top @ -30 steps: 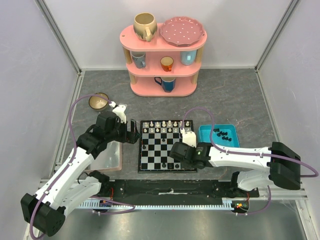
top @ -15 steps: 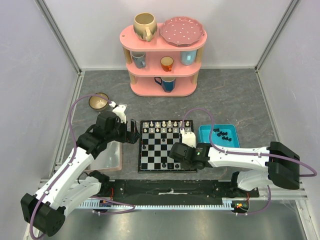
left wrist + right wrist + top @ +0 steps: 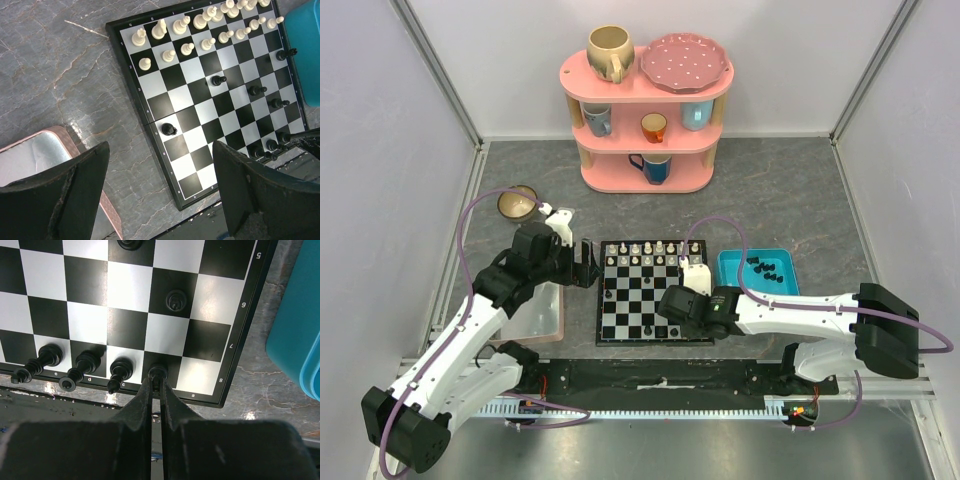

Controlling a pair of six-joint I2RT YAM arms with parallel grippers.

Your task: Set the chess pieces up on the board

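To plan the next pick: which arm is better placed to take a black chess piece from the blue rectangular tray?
Right, probably. The blue rectangular tray lies on that side of the checkered chessboard. The right hand need only open; the open left hand is across it.

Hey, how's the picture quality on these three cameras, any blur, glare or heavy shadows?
Top external: evenly lit and sharp, soft shadows. Left wrist: the board is crisp; the fingers of the left gripper are dark blur. Right wrist: the right gripper, shut above a black piece, is soft-focused; glare spot on the table.
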